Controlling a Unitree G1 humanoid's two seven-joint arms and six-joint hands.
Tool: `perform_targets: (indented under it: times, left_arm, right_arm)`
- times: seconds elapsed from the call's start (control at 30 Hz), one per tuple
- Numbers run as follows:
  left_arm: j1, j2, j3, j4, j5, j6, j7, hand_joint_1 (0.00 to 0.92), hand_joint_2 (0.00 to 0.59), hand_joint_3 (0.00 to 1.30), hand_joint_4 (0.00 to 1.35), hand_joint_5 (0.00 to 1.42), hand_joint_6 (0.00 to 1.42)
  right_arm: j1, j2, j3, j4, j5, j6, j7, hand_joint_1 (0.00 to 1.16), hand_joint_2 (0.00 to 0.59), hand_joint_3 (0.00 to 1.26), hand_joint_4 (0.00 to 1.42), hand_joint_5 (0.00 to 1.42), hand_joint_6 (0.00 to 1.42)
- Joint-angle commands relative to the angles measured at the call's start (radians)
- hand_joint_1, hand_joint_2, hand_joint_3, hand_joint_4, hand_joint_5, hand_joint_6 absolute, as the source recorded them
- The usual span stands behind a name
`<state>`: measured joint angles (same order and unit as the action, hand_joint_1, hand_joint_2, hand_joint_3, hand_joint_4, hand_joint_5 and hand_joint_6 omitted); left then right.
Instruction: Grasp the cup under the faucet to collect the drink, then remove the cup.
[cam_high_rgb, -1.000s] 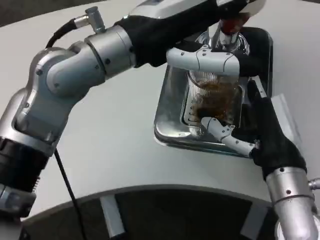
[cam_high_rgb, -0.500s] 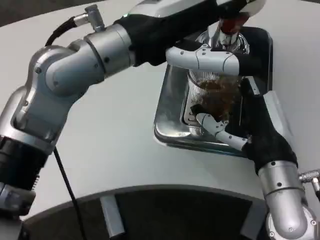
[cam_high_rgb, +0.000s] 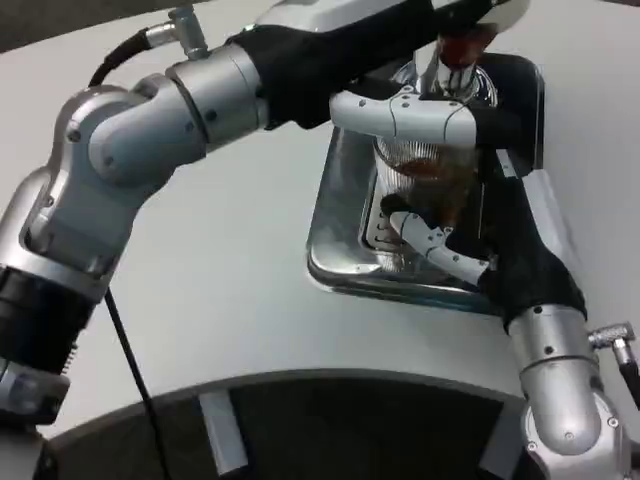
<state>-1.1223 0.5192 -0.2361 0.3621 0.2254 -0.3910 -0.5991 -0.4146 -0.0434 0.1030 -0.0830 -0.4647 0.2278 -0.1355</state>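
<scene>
Head view: the clear ribbed plastic cup, holding brown drink, stands in the upper right of the frame on the shiny rectangular metal drip tray, directly beneath the faucet with its red-brown nozzle. The left hand reaches in from the upper left across the tray; its white fingers lie along the cup's rim, but whether they are clenched on it or on the tap I cannot tell. The right hand comes up from the lower right, its white-and-black fingers spread open round the cup's lower wall, not yet grasping it.

Compared with a second ago, the right forearm has slid in a little, level, and its fingers have stayed open at the cup's lower wall. The left arm has barely shifted. The cup itself has stayed put under the nozzle.

That suggests the right hand is still moving in to grasp the cup while filling goes on; closing on the cup and drawing it out from under the faucet look like the remaining steps.
</scene>
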Motion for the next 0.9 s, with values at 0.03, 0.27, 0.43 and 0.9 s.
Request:
perform_targets:
  times: [0.03, 0.27, 0.43, 0.9]
  left_arm:
    - [0.023, 0.015, -0.028, 0.042, 0.032, 0.012, -0.049, 0.000, 0.051, 0.01, 0.00, 0.00, 0.09]
    - [0.020, 0.016, -0.030, 0.057, 0.034, 0.003, -0.048, 0.000, 0.053, 0.01, 0.00, 0.00, 0.09]
    - [0.019, 0.017, -0.029, 0.062, 0.035, -0.003, -0.047, 0.000, 0.055, 0.01, 0.00, 0.00, 0.09]
    - [0.022, 0.032, -0.027, 0.053, 0.034, -0.003, -0.053, 0.000, 0.055, 0.01, 0.00, 0.00, 0.09]
  right_arm:
    - [-0.010, 0.010, 0.007, 0.028, 0.018, -0.006, -0.009, 0.69, 0.248, 0.00, 0.00, 0.00, 0.02]
    - [-0.026, 0.010, 0.011, 0.055, 0.028, -0.005, -0.021, 0.69, 0.248, 0.00, 0.00, 0.00, 0.02]
    - [-0.037, 0.016, 0.017, 0.062, 0.028, 0.003, -0.027, 0.69, 0.248, 0.00, 0.00, 0.00, 0.02]
    - [-0.075, 0.033, 0.042, 0.080, 0.010, 0.057, -0.049, 0.69, 0.248, 0.00, 0.00, 0.00, 0.02]
